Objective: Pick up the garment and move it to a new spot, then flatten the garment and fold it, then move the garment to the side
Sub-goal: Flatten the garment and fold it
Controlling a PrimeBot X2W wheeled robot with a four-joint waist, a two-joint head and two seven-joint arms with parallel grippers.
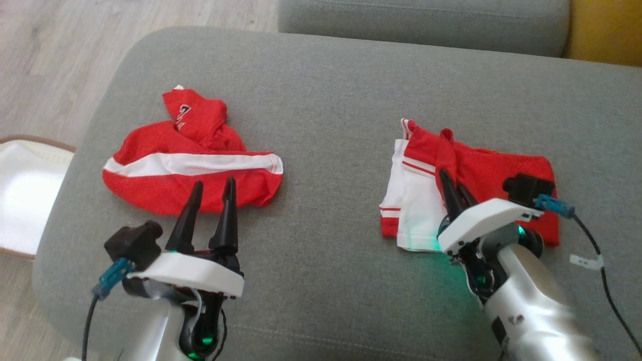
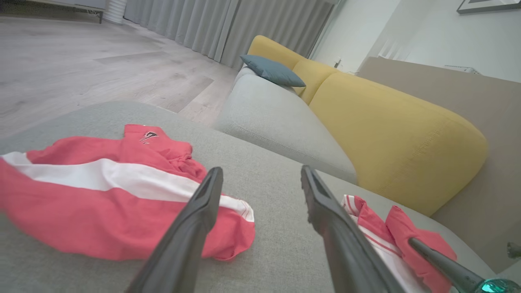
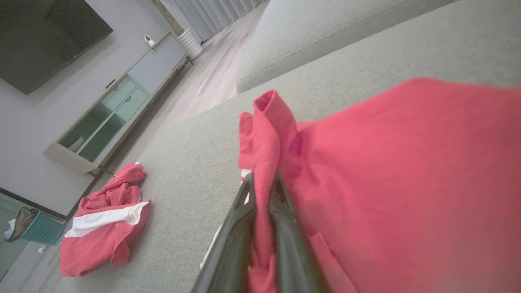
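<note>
- Well, no writing can be read anywhere. The second garment [image 1: 165, 185] bears a small dark-and-white mark on its top flap, too small to make out.
- The right gripper [image 1: 450, 180] is pinching a raised red fold of the garment [image 1: 491, 170], its fingers pressed together with cloth between them.
- The garment lies on the right half of the grey cushion [image 1: 326, 90]. It is folded into a rough rectangle of smooth red cloth, with a white panel and thin red-and-white stripes on its left side.
- The left gripper [image 1: 214, 181] is spread wide and holds nothing. It is over the cushion's left half, at the near edge of the second garment; whether it touches, I cannot tell.
- The second garment is a soft, rumpled red heap crossed by one broad white band.
- The cushion is woven grey fabric with rounded corners and a stitched seam along its near side.
- Beyond the cushion are a plump yellow sofa [image 2: 386, 130] and a blue pillow [image 2: 272, 71].
- Left of the cushion is pale wood floor [image 1: 50, 50].
</note>
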